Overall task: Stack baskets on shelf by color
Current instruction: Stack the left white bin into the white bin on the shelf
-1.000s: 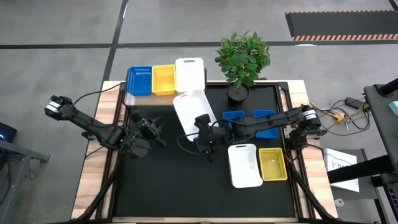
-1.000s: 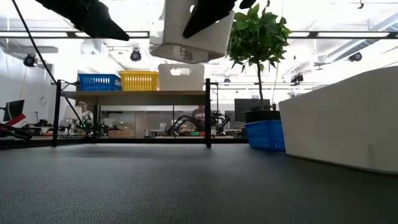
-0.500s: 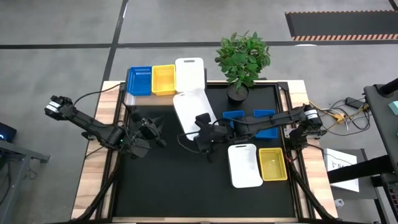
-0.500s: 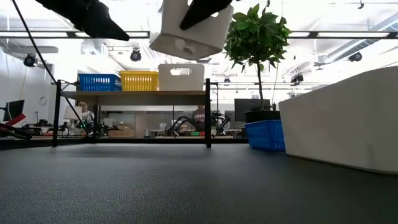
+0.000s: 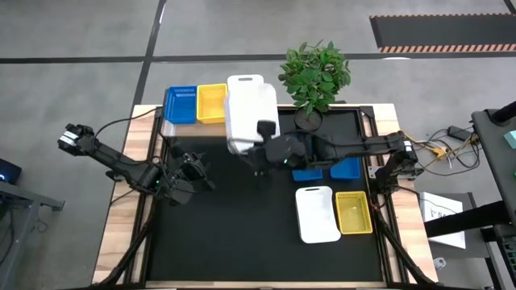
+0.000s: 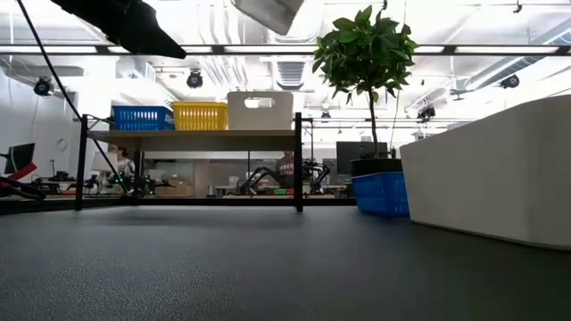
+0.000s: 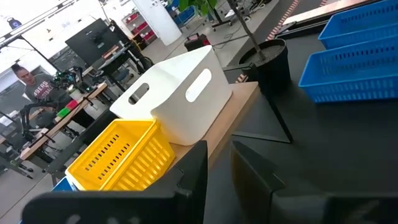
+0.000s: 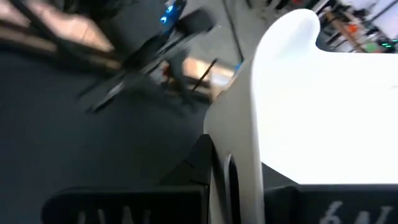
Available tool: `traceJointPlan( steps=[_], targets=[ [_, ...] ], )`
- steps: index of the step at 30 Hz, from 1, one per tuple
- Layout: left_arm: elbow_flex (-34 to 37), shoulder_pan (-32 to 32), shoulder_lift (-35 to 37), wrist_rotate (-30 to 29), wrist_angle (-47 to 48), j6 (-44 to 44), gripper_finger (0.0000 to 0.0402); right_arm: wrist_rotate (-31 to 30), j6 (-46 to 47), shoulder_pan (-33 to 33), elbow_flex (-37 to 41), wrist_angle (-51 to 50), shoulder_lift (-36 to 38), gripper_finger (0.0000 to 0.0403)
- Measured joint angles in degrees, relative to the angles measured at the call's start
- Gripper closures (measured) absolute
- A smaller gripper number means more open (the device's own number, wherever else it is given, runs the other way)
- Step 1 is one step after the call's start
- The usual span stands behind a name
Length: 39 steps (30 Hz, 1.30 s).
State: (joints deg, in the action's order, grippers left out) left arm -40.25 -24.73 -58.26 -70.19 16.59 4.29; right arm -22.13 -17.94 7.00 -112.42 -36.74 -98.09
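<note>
My right gripper is shut on a white basket and holds it high over the right end of the light-wood shelf; only its lower corner shows in the low view. On the shelf stand a blue basket, a yellow basket and a white basket, side by side. My left gripper waits at the table's left, its fingers a narrow gap apart with nothing between them. My right gripper pinches the white basket's near short wall, one finger on the outside and the other on the inside. The fingers come from the near right, slanting a little downward. The basket is lifted clear, tilted, high above the shelf.
Two blue baskets lie under my right arm, and a white basket and a yellow basket sit at the near right. A potted plant stands at the far edge, right of the shelf.
My right gripper has risen and gone toward the far edge, rolling as it went, still shut on the white basket. The basket has been carried up from over the table's middle to above the shelf's right end, almost out of the top of the low view.
</note>
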Motion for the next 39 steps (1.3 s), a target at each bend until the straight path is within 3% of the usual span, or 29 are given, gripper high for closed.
traceJointPlan(
  steps=[6, 16, 39],
  targets=[
    [0.02, 0.00, 0.00, 0.10, -0.72, -0.07, 0.0347, 0.31, 1.50, -3.95, -4.72, -0.52, 0.00, 0.0394],
    [0.02, 0.00, 0.00, 0.15, -1.13, -0.15, 0.0347, 15.04, 5.17, -12.79, -5.35, -2.05, -0.19, 0.0394],
    [0.04, -0.01, 0.00, 0.12, -1.11, -0.22, 0.0347, 14.64, -7.47, -20.16, -5.22, 1.86, -9.42, 0.0394]
  ],
)
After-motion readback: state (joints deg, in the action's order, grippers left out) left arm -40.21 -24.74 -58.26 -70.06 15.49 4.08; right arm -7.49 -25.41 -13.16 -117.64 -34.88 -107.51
